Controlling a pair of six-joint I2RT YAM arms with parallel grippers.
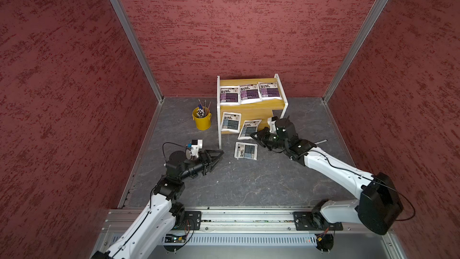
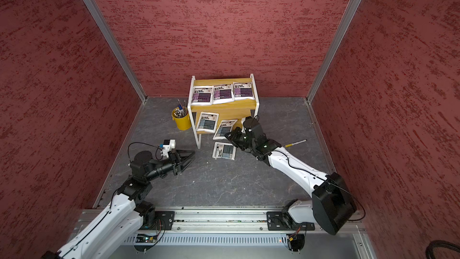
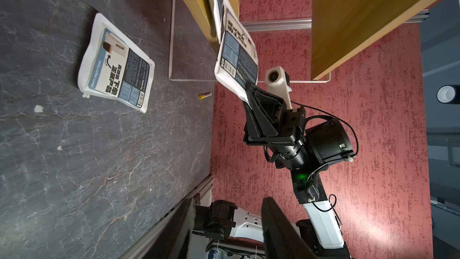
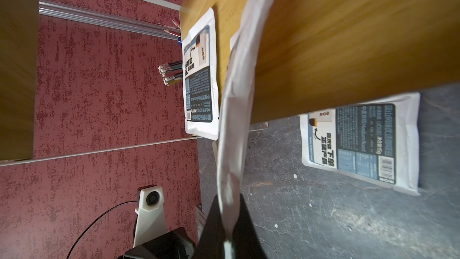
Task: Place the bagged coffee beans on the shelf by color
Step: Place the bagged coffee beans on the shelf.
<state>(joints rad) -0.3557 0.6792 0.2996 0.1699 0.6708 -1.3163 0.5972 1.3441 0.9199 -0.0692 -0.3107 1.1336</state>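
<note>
A: What's the counter (image 1: 249, 185) like?
B: Matt dark grey, stone-look, with pale veins. The walls (image 1: 62, 95) are rough, mottled red.
A: And the shelf (image 1: 251, 112)?
B: Smooth yellow wood-grain boards on a thin white-painted metal frame.
A: Each coffee pouch (image 1: 246, 150)?
B: Smooth white film, faintly glossy, wrinkled at the seams. The bucket (image 1: 202, 123) looks like glossy yellow painted metal; the left hand (image 1: 220, 152) is black plastic with a slight sheen.
</note>
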